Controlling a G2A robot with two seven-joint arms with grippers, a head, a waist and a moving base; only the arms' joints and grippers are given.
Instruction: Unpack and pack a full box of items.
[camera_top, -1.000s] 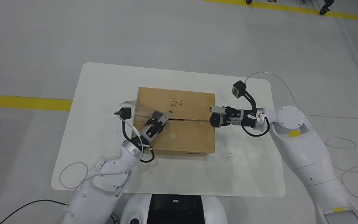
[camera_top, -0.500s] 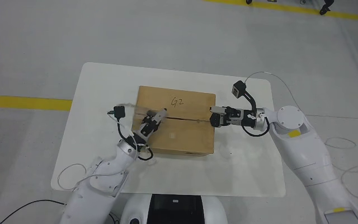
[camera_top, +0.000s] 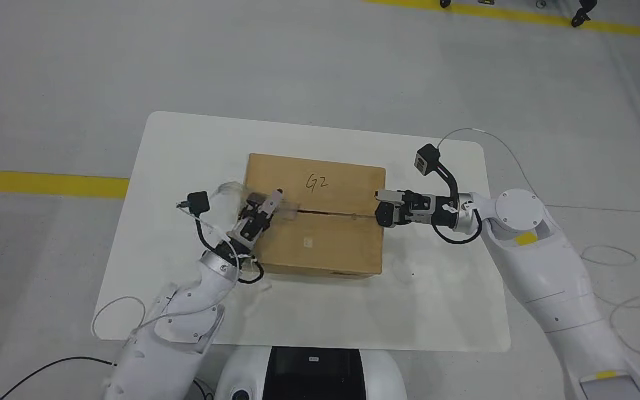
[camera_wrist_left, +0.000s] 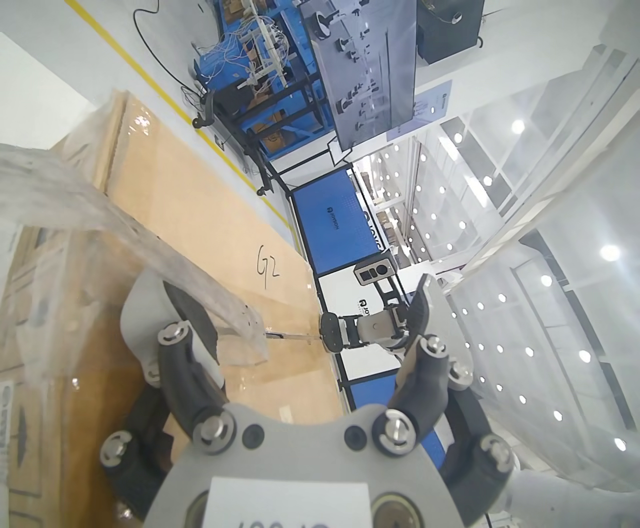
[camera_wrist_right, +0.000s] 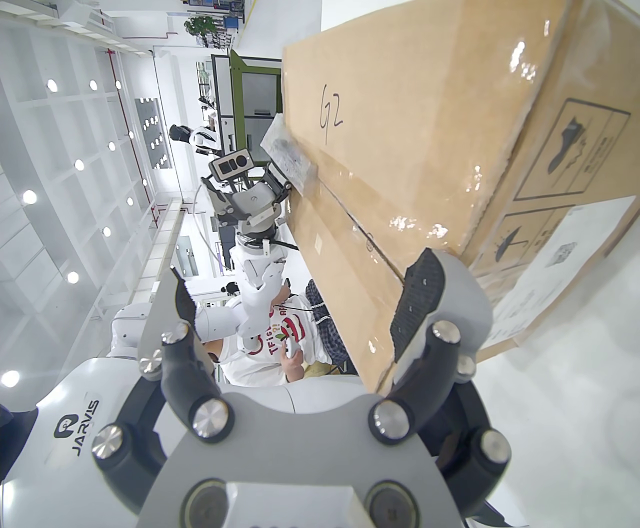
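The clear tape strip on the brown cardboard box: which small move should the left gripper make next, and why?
Probably close the left gripper on the clear tape strip: its fingers stand wide apart, the lifted strip lies across one pad, and the brown cardboard box is shut.

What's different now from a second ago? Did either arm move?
The left tool slid across the box top toward its left edge, open, with loose clear tape draped over it. The right tool stayed at the box's right edge; the box did not move.
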